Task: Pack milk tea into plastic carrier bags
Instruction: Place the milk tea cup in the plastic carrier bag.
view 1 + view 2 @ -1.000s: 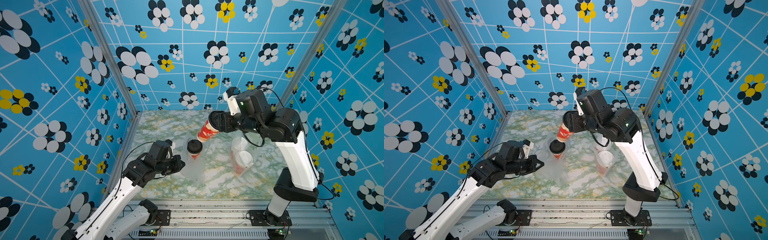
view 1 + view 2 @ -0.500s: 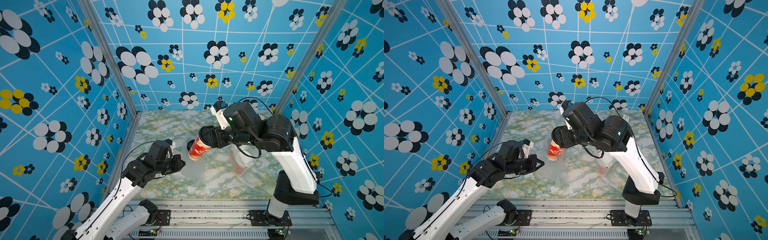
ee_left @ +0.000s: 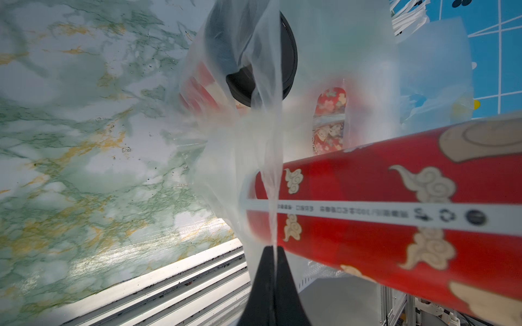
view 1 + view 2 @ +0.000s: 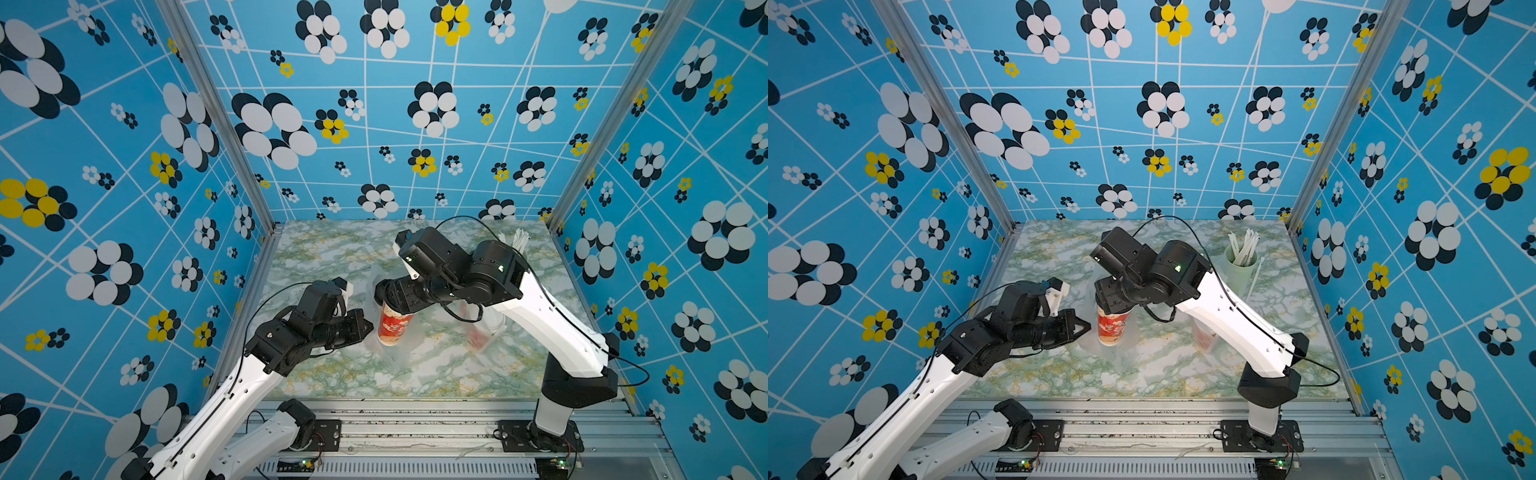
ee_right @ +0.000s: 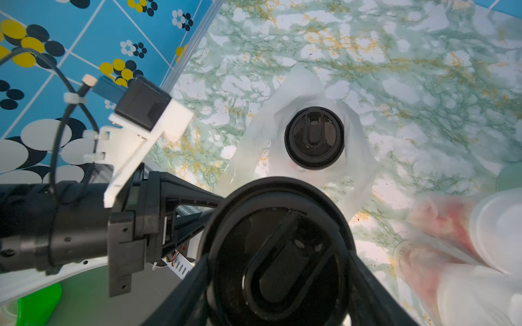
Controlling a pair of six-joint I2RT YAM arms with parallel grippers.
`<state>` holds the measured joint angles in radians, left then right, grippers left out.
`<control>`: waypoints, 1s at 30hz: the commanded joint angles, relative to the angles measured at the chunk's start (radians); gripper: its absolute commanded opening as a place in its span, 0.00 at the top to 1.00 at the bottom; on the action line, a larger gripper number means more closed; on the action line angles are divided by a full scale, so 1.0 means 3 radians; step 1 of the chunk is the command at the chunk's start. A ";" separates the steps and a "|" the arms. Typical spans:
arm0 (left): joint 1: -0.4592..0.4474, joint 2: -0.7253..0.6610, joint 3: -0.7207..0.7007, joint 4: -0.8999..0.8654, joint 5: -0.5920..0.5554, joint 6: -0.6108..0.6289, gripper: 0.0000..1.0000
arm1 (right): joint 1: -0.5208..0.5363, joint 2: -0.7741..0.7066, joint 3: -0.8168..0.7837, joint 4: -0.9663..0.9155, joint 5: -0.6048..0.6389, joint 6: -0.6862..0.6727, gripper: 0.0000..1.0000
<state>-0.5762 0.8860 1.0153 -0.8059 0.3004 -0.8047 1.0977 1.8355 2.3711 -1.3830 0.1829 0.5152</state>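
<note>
Since the earlier frames the right gripper [image 4: 390, 298] has swung from the upper middle of the table [image 4: 332, 257] down to the centre. The red cup [image 4: 392, 328] it carries, tilted before, now stands nearly upright. Its jaws sit either side of the cup just under the black domed lid, gripping it. The left gripper [image 4: 1084, 328] has not shifted. It is pinched shut on the edge of the carrier bag [image 5: 361, 158], holding the film up (in the left wrist view the plastic runs straight out of the closed fingertips [image 3: 261, 271]).

In the right wrist view a second black-lidded cup [image 5: 314, 138] already stands inside this bag, just above the held cup's lid in the frame. This looks like the bag's last cup going in. Whether its base has passed the mouth I cannot tell, as film crosses it.

Right of centre, the other bag [image 4: 484, 336] holds the white-lidded cups [image 5: 497, 223] and looks packed. The cup of straws [image 4: 1239, 266] stands at upper right, well apart. The likely obstacles are the slack film at the mouth and the bagged cup close beside, which a careless descent could tip.
</note>
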 commanded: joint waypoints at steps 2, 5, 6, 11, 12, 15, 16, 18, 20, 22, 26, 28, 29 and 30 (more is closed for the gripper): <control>-0.0042 -0.0043 0.0039 0.0073 0.0049 -0.0053 1.00 | 0.0045 0.0056 -0.0107 0.0212 -0.0016 0.0072 0.42; -0.0048 -0.0059 0.0046 0.0087 0.0047 -0.0078 1.00 | 0.0050 0.0060 -0.0254 0.0276 -0.0008 0.0101 0.43; -0.0057 -0.0067 0.0043 0.0092 0.0042 -0.0088 1.00 | 0.0049 0.0057 -0.0318 0.0306 -0.0006 0.0107 0.43; -0.0073 -0.0110 0.0057 0.0099 0.0017 -0.0134 1.00 | 0.0069 -0.0046 -0.0754 0.0552 0.0008 0.0188 0.44; -0.0078 -0.0118 0.0057 0.0099 0.0012 -0.0144 1.00 | 0.0067 -0.0060 -0.0829 0.0581 0.0008 0.0207 0.44; -0.0081 -0.0133 0.0072 0.0099 -0.0004 -0.0160 1.00 | 0.0098 -0.0100 -0.1007 0.0662 0.0032 0.0251 0.45; -0.0083 -0.0133 0.0071 0.0102 -0.0007 -0.0161 1.00 | 0.0103 -0.0116 -0.1073 0.0686 0.0033 0.0261 0.45; -0.0084 -0.0136 0.0078 0.0099 -0.0009 -0.0165 1.00 | 0.0109 -0.0139 -0.1159 0.0713 0.0064 0.0276 0.45; -0.0089 -0.0136 0.0072 0.0109 -0.0009 -0.0171 1.00 | 0.0109 -0.0158 -0.1207 0.0700 0.0109 0.0268 0.45; -0.0089 -0.0136 0.0066 0.0091 -0.0027 -0.0171 1.00 | 0.0109 -0.0159 -0.1132 0.0561 0.0283 0.0240 0.45; -0.0089 -0.0132 0.0037 0.0049 -0.0060 -0.0156 1.00 | 0.0109 -0.0138 -0.0795 0.0133 0.0619 0.0175 0.46; -0.0089 -0.0121 0.0026 0.0028 -0.0075 -0.0145 1.00 | 0.0111 -0.0126 -0.0629 -0.0015 0.0673 0.0167 0.45; -0.0090 -0.0121 0.0017 0.0022 -0.0081 -0.0148 1.00 | 0.0117 -0.0126 -0.0546 -0.0090 0.0696 0.0165 0.45; -0.0091 -0.0116 0.0005 0.0022 -0.0081 -0.0145 1.00 | 0.0124 -0.0123 -0.0485 -0.0143 0.0713 0.0168 0.46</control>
<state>-0.5980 0.8597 1.0153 -0.7921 0.2955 -0.8497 1.1301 1.8236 2.1609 -1.3212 0.3180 0.5758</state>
